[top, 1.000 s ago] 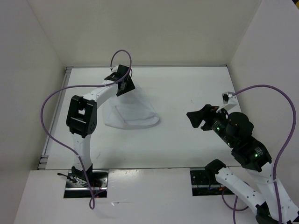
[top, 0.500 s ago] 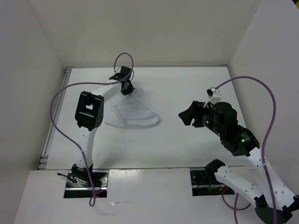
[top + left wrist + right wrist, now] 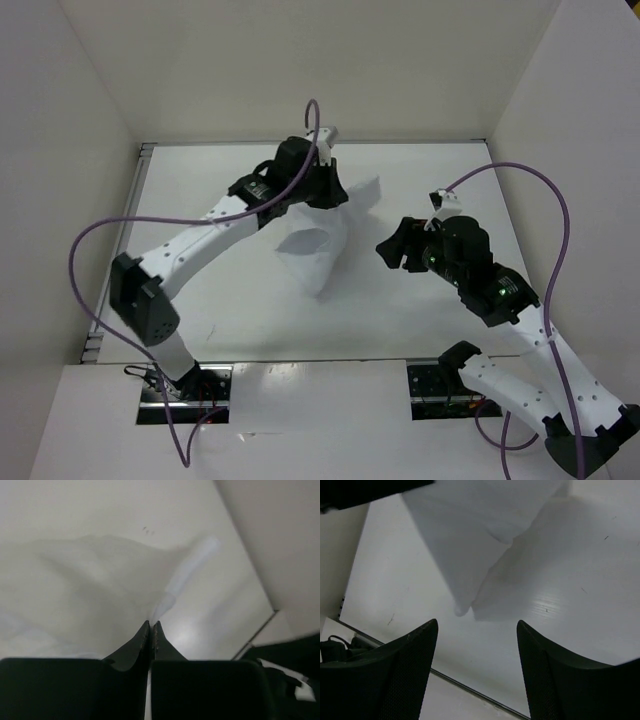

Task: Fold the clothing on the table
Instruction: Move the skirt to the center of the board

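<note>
The white clothing (image 3: 320, 250) hangs in a drooping, pointed shape above the table (image 3: 240, 315), its lower tip near the surface. My left gripper (image 3: 334, 190) is shut on its upper edge; in the left wrist view the black fingertips (image 3: 151, 625) pinch a thin edge of the clothing (image 3: 90, 590). To the right, my right gripper (image 3: 392, 248) is open and apart from the fabric. The right wrist view shows its two fingers spread wide (image 3: 477, 630) over bare table (image 3: 570, 580), with the clothing (image 3: 470, 530) hanging ahead of them.
White walls enclose the table on three sides. A thin metal rim (image 3: 310, 142) runs along the far edge and the left side. Purple cables loop above both arms. The arm bases sit at the near edge.
My left gripper shut on the clothing's far edge, then lifted and carried it right, so the cloth now hangs instead of lying flat. My right arm moved left toward it.
</note>
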### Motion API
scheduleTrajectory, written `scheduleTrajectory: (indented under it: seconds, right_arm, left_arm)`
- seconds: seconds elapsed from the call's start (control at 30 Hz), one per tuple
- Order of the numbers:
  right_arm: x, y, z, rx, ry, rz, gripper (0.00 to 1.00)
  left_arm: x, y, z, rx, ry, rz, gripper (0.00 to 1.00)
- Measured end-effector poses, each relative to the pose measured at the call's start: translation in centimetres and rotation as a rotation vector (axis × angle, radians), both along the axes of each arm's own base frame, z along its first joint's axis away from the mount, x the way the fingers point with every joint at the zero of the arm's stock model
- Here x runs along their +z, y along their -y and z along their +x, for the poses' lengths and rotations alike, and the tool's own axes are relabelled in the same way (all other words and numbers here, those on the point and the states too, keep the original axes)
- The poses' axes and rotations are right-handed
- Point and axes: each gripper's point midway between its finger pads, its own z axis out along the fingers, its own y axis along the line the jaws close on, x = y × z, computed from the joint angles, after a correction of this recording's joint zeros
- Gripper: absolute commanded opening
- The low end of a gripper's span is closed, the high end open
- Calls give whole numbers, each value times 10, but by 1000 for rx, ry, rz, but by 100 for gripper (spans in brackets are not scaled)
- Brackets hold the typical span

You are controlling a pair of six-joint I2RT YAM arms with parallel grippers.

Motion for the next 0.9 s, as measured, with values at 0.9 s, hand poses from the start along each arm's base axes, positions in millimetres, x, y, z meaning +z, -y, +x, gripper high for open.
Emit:
scheduleTrajectory:
  seconds: [0.9]
  right_arm:
    - [-30, -5, 15, -56, -96, -29, 61]
  left_arm:
    - [-199, -154, 55, 375, -382, 251, 0]
